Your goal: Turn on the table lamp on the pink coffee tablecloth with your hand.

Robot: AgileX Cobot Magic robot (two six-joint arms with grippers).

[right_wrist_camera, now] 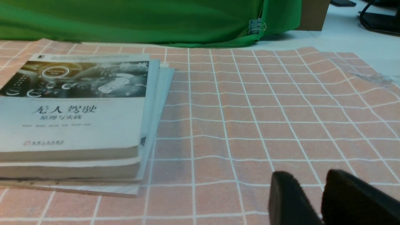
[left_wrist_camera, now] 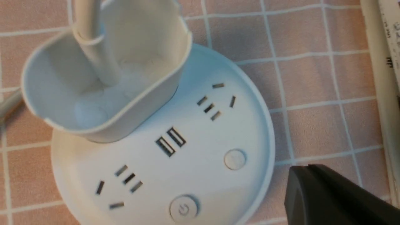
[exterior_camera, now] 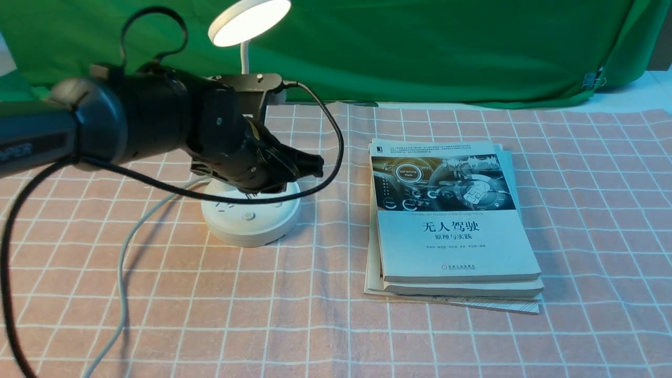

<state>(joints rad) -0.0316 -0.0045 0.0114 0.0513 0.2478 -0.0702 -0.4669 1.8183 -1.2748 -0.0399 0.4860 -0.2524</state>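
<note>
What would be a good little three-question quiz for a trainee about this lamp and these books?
1. True or false: the lamp is lit.
2. Multiple choice: which mark is on the round button near the edge of the lamp's base? A) a star B) a power sign C) an arrow
3. Fill in the blank: the stack of books rests on a pinkish ______ with a white grid.

Key: 1. true; 2. B; 3. cloth
</note>
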